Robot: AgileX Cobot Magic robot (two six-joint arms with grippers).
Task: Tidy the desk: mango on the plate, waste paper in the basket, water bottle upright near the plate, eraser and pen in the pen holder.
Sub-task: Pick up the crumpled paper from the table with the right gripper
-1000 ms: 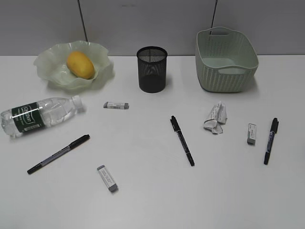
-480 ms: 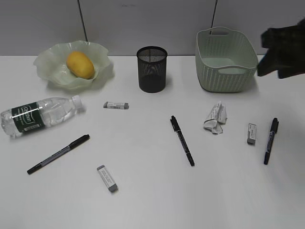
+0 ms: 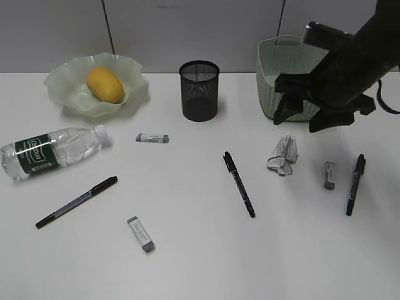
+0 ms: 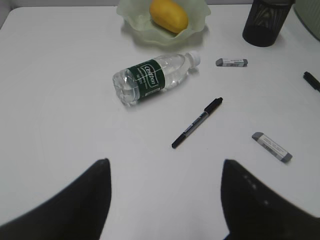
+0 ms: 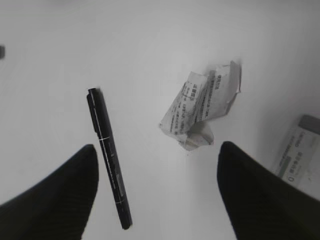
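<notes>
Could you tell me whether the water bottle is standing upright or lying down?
Lying down: the water bottle rests on its side on the desk, cap toward the plate.

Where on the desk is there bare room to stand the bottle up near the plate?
Bare desk lies between the plate and the pen holder, behind the small eraser. The strip in front of the plate is taken by the lying water bottle. It is crowded on the right, where the open right gripper hangs above the waste paper.

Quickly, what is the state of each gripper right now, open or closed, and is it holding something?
Left gripper: open, holding nothing.
Right gripper: open, holding nothing, above the waste paper.
</notes>
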